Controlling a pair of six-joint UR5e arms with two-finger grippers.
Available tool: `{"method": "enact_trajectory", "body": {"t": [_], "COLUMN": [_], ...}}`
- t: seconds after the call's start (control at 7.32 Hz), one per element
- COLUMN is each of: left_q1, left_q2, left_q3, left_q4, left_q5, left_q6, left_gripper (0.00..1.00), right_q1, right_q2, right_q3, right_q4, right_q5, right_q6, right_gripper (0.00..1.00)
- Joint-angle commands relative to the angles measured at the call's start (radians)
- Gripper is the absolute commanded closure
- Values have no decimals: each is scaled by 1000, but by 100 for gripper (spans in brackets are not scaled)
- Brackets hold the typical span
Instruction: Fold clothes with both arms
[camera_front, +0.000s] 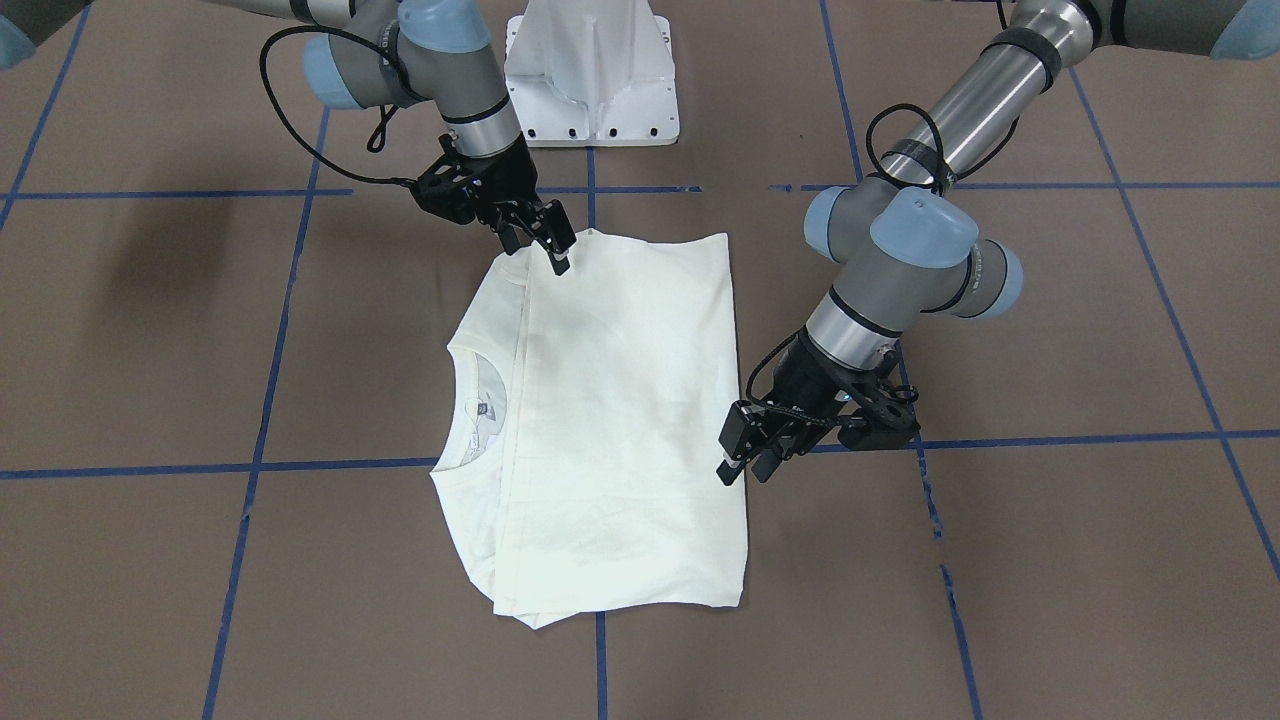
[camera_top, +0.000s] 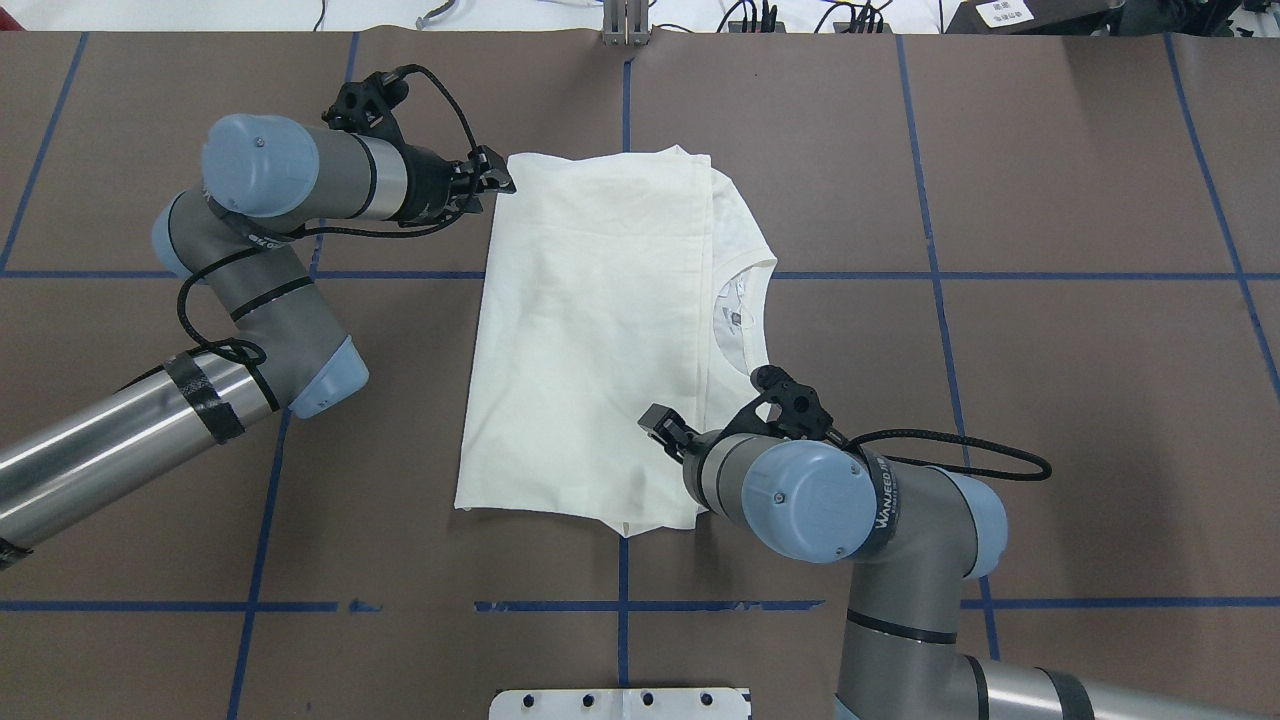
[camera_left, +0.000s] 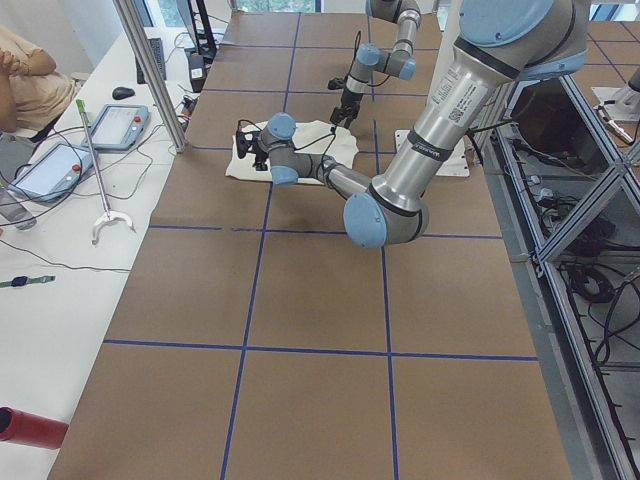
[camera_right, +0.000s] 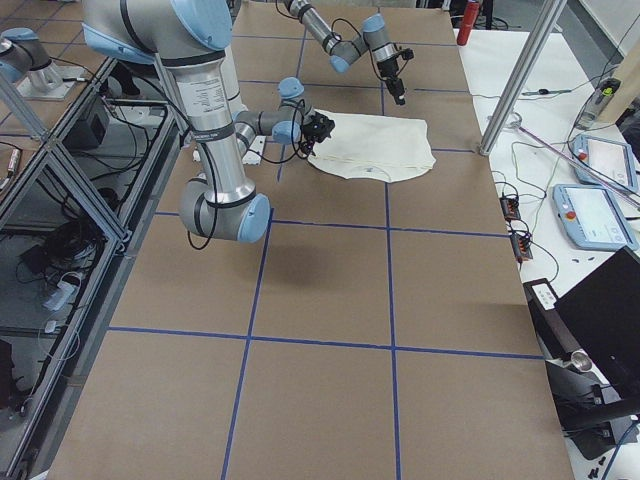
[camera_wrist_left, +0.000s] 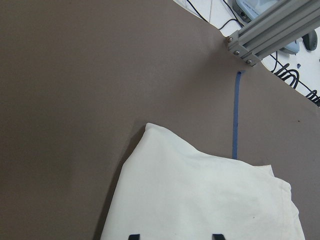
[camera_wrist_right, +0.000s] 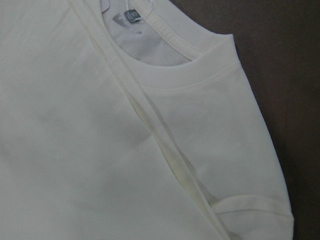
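Observation:
The cream T-shirt (camera_front: 620, 420) lies folded on the brown table (camera_front: 1000, 560), with the ribbed collar (camera_front: 462, 400) and neck label showing and the print hidden. It also shows from overhead (camera_top: 590, 330). My left gripper (camera_front: 745, 467) is open and empty, hovering at the shirt's edge near its far corner (camera_top: 495, 182). In the left wrist view its two fingertips stand apart over the shirt's corner (camera_wrist_left: 200, 200). My right gripper (camera_front: 540, 250) is open over the shirt's near edge by the shoulder (camera_top: 662, 425). The right wrist view shows the collar (camera_wrist_right: 185, 75) and a fold line but no fingers.
The white pedestal base (camera_front: 592, 80) stands behind the shirt. Blue tape lines (camera_top: 625, 275) grid the table. A silver grabber pole (camera_left: 95, 170), tablets (camera_left: 118, 125) and cables lie on the side bench. An aluminium post (camera_wrist_left: 270, 30) stands past the far edge.

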Motion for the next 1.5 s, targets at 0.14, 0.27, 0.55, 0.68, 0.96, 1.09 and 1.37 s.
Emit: {"method": "enact_trajectory", "body": {"t": [0.14, 0.27, 0.55, 0.68, 0.96, 1.09, 1.37], "left_q1": [4, 4, 4, 4, 4, 4, 4], "left_q2": [0, 0, 0, 0, 0, 0, 6], "left_q3": [-1, -1, -1, 0, -1, -1, -3], "left_q4": [0, 0, 0, 0, 0, 0, -1], "left_q5": [1, 2, 1, 1, 1, 1, 2], "left_q6": [-2, -2, -2, -2, -2, -2, -2], "left_gripper": [42, 42, 42, 42, 42, 41, 41], "right_q1": [-41, -47, -51, -52, -52, -52, -53], "right_q2": [14, 14, 25, 24, 22, 25, 22], "right_q3": [-6, -8, -2, -3, -8, -8, -8], "right_q4": [-78, -78, -148, -148, -148, -148, -147], "right_q5": [0, 0, 0, 0, 0, 0, 0], "right_q6": [3, 3, 3, 3, 3, 3, 3], "right_gripper": [8, 12, 18, 24, 30, 35, 47]}}
